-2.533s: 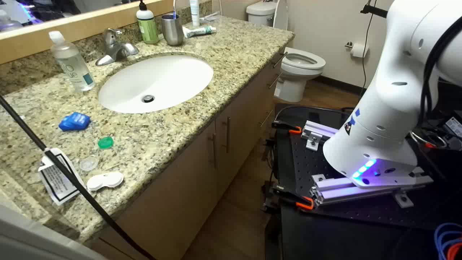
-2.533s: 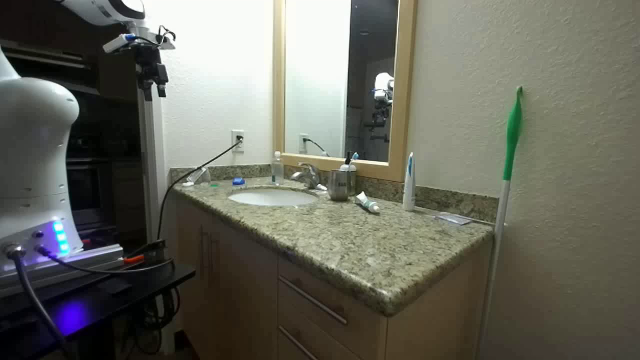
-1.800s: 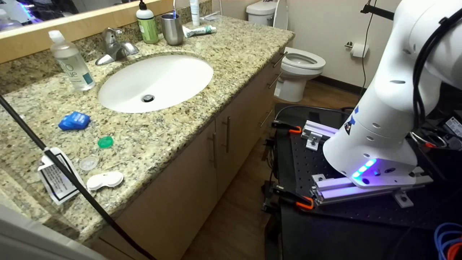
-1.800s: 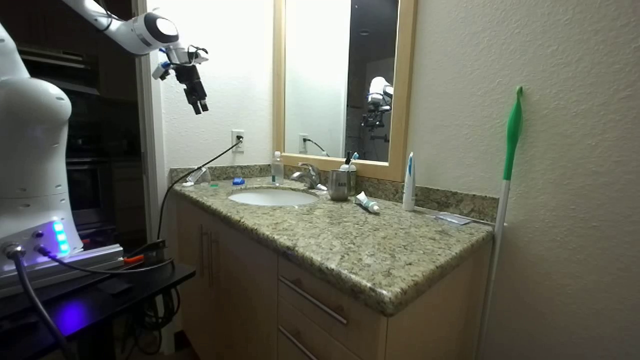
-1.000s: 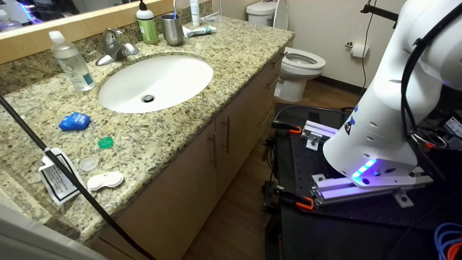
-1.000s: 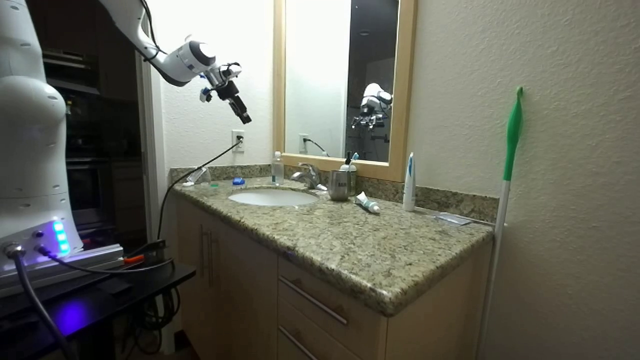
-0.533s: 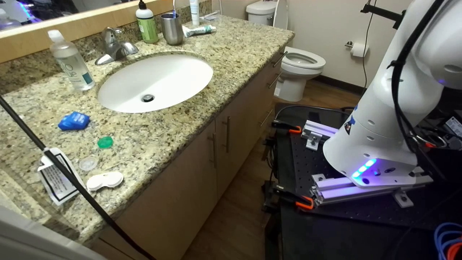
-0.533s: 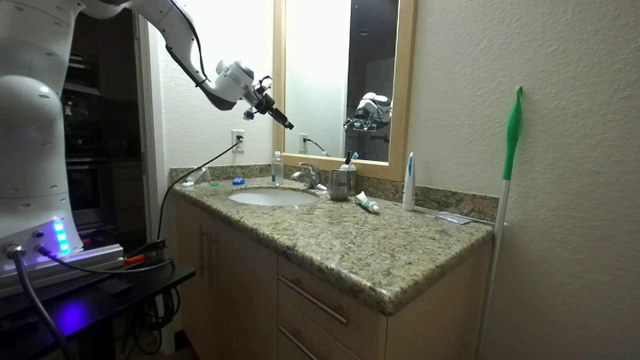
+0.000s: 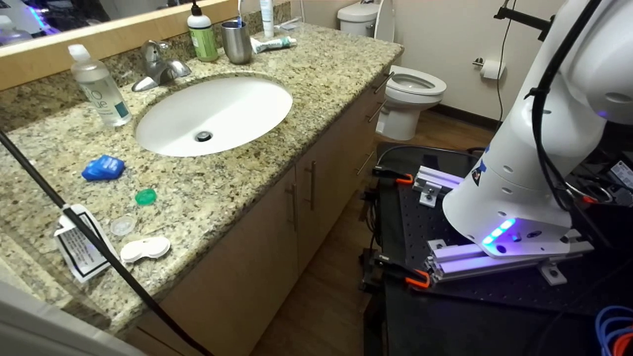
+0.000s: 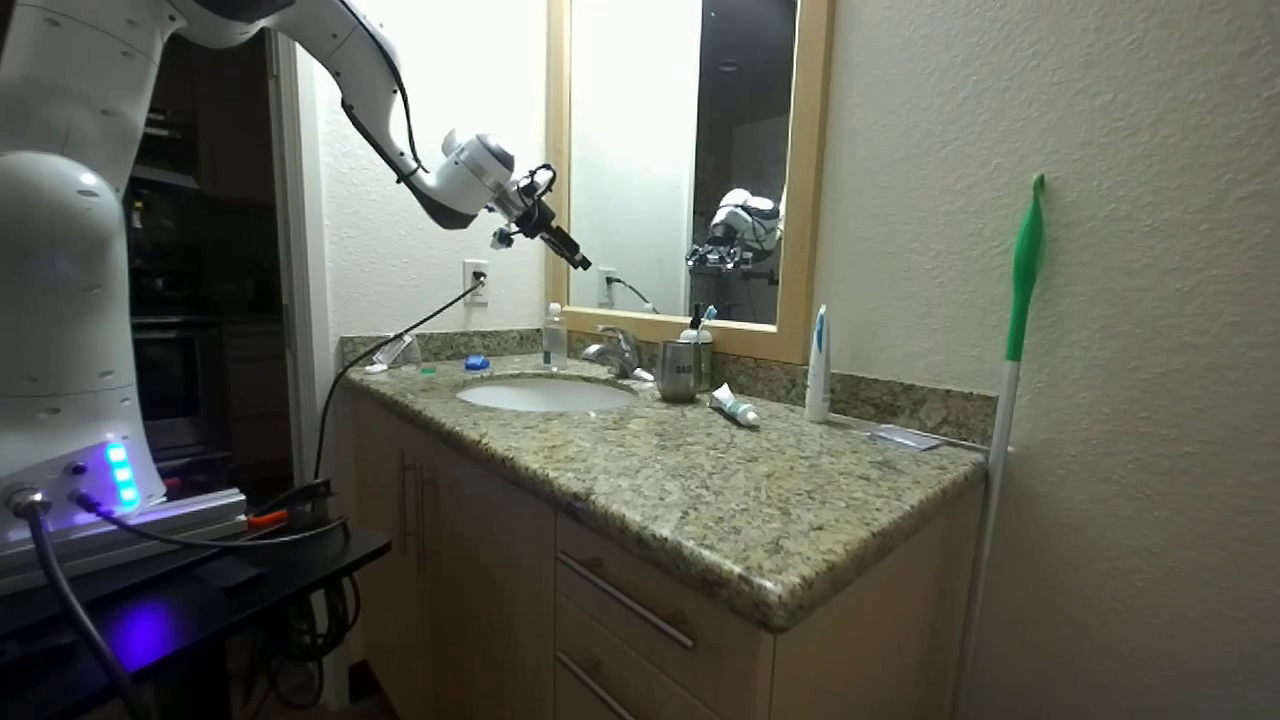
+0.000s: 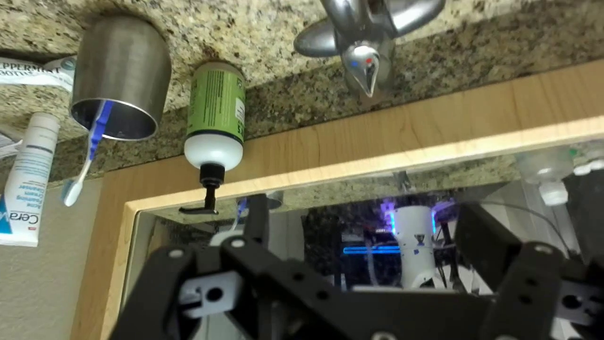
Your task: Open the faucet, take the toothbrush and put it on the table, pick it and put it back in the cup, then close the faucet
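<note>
- We saw the hand (image 10: pixel 582 265) unclenched, spread wide, above the speckled granite counter (image 10: pixel 680 470).
- We noted the curved, shiny chrome faucet (image 11: pixel 363 61) beside the smooth oval sink (image 9: pixel 232 109).
- We found the slim toothbrush (image 11: pixel 98 127) leaning inside the rounded metal cup (image 11: pixel 122 66).

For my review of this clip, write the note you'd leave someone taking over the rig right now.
Pincer: open, holding nothing, higher than the counter.
Faucet: behind the sink; no water seen running from it.
Toothbrush: leaning in the cup, which stands on the counter beside the soap bottle.
Done: no step shows as completed.
Left: apparently everything: open the faucet, lay the toothbrush on the counter, return it to the cup, close the faucet.
</note>
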Available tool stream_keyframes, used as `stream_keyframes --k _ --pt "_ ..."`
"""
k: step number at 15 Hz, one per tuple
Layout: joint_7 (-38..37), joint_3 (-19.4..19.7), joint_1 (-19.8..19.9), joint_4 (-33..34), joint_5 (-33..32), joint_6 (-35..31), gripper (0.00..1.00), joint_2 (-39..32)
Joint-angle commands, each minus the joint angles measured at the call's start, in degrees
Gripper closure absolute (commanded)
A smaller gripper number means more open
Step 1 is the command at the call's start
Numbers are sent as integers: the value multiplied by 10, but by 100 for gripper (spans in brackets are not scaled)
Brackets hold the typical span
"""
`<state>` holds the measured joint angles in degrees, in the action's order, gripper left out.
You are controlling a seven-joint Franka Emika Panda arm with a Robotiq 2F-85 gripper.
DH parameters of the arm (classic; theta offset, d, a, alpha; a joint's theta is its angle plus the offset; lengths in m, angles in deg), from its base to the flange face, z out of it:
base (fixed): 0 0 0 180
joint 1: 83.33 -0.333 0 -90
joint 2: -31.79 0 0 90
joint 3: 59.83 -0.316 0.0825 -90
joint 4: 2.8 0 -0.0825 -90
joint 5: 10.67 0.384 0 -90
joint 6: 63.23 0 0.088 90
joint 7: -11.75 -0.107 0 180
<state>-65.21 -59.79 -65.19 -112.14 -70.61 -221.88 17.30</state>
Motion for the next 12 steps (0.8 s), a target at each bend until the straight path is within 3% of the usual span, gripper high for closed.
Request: stream_keyframes --k 1,2,3,4,5,9,12 --pt "154 -23 19 10 86 40 0 -37" --pt "200 21 -24 22 123 55 0 -53" --pt "218 -16 7 36 114 89 0 -65" --pt "235 51 -57 53 122 111 0 -80" --pt "207 56 -55 11 129 62 0 -48" --pt "205 87 -83 20 127 55 0 -63" --pt "147 120 -111 75 111 43 0 -126"
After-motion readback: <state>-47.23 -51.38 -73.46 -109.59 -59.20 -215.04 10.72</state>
